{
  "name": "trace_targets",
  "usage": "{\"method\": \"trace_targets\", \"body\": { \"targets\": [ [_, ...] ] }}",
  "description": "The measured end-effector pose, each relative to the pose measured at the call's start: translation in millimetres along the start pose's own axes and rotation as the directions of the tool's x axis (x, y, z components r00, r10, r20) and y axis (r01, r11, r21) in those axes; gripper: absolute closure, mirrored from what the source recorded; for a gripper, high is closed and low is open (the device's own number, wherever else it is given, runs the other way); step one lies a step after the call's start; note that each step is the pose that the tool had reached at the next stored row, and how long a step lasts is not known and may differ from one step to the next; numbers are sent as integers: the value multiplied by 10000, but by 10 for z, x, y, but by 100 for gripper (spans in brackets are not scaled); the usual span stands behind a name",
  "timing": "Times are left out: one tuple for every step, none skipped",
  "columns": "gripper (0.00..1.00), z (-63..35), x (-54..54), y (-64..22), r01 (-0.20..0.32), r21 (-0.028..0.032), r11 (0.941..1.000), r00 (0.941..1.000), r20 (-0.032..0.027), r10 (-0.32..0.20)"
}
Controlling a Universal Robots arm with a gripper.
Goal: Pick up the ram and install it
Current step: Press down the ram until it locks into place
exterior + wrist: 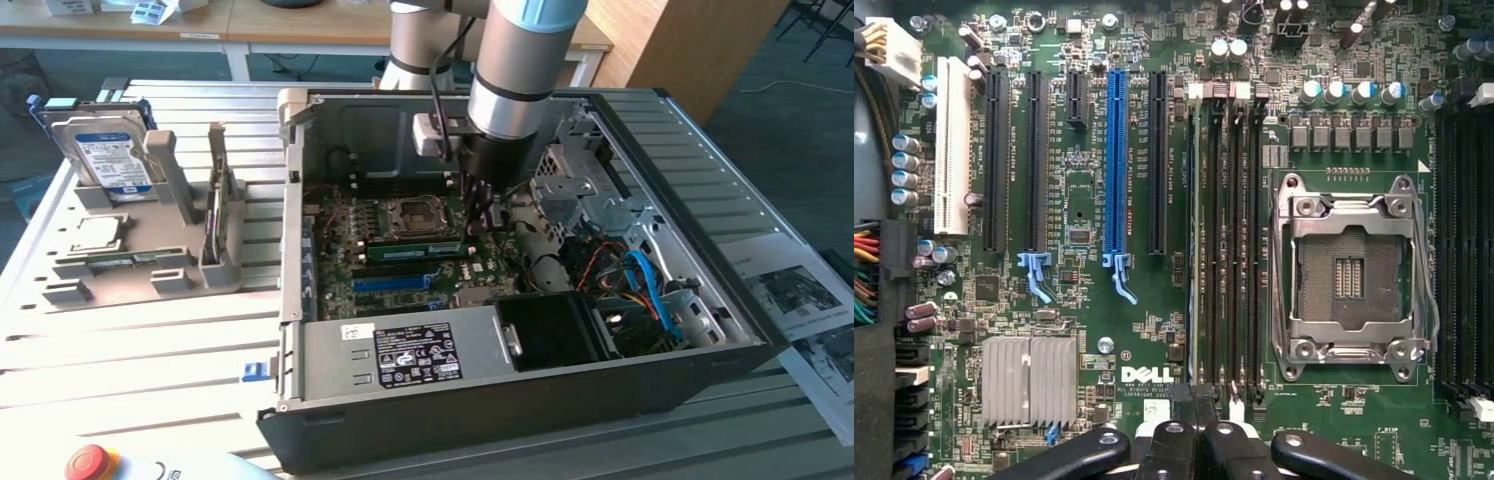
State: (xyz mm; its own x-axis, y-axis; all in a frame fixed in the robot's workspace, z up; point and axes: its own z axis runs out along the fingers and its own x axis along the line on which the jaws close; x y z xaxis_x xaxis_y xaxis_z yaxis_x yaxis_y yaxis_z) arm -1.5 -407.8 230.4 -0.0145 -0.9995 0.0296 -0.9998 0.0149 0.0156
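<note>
The ram [414, 246] is a thin green stick standing on edge in a memory slot of the motherboard [461, 275], inside the open computer case. In the wrist view the ram [1192, 250] appears edge-on in the outermost of several black slots beside the CPU socket [1351, 275]. My gripper [483, 210] reaches down into the case over the stick's end toward the exterior view's right. In the wrist view my gripper [1199, 410] is shut, fingers pressed together right at the end of that slot. Whether the fingertips touch the stick is hidden.
A long blue slot [1118, 160] and black expansion slots lie beside the memory slots. The power supply [414, 355], fan and cables [641, 280] crowd the case. A grey fixture at the exterior view's left holds a hard drive [104, 155]. A red button [91, 462] sits nearby.
</note>
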Motion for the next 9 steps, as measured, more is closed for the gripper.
{"method": "trace_targets", "body": {
  "targets": [
    [90,4,0,0,0,1,10000,10000,-1,0],
    [90,5,1,0,0,0,10000,10000,-4,0],
    [90,5,0,0,0,0,10000,10000,-3,0],
    [90,5,0,0,0,0,10000,10000,-3,0],
    [90,6,0,0,0,1,10000,10000,-2,0],
    [90,6,0,0,0,1,10000,10000,-1,0],
    [90,7,0,0,0,1,10000,10000,0,0],
    [90,6,0,0,0,1,10000,10000,-1,0],
    [90,6,0,0,0,1,10000,10000,-1,0]
  ]
}}
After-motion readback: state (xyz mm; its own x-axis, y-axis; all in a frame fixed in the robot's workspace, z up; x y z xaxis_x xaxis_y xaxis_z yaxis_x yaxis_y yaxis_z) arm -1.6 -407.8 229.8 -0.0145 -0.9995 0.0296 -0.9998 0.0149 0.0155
